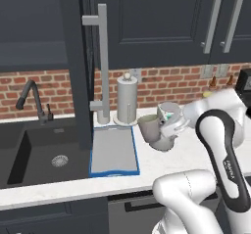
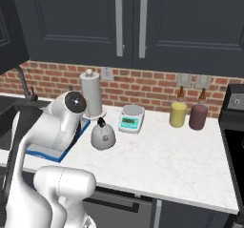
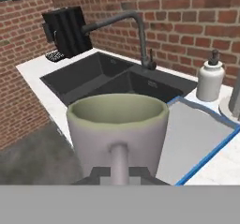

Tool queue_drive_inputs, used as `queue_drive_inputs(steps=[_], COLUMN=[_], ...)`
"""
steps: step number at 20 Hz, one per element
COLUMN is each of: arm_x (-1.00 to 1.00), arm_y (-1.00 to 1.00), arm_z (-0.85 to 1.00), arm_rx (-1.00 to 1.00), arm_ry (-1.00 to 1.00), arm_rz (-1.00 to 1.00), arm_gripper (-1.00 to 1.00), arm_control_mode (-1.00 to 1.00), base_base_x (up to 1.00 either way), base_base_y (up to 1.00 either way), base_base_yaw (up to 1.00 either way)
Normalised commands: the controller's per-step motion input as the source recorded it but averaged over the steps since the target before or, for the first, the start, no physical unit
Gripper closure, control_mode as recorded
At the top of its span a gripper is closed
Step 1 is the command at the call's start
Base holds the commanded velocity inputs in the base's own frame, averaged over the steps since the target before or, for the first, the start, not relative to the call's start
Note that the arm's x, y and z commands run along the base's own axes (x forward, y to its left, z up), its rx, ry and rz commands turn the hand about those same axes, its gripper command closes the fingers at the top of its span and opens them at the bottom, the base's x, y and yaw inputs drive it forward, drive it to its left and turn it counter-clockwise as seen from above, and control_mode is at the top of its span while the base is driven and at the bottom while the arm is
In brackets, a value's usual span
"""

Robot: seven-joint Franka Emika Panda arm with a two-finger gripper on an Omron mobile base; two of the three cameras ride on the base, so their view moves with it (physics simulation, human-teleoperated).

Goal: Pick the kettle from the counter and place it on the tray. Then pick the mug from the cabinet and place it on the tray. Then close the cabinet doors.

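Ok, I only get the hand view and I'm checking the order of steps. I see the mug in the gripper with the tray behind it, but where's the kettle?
Observer: The kettle stands on the counter, to the right of the tray, not on it.
Operator: And the cabinet doors?
Observer: One door stands swung open, by the tray's left edge.
Operator: Is the mug over the tray?
Observer: Not quite. In the left base view the mug hangs just right of the tray's right edge.
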Motion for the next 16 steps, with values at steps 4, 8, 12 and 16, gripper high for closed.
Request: queue_drive_inputs(steps=[4,8,12,16], arm_x=[0.31,0.20,0.18,0.25], arm_y=[0.29,0.51,0.36,0.15], arm_z=[-0.51,-0.53,-0.48,-0.37], arm_rx=[0.00,0.00,0.02,0.07], arm_ry=[-0.14,-0.10,-0.06,-0.02], arm_rz=[0.36,0.34,0.31,0.26], arm_gripper=[1.00,1.00,1.00,1.00], arm_control_mode=[-1.00,-1.00,-1.00,-1.00], base_base_x=[0.00,0.00,0.00,0.00], base_base_y=[0.00,0.00,0.00,0.00], base_base_yaw=[0.00,0.00,0.00,0.00])
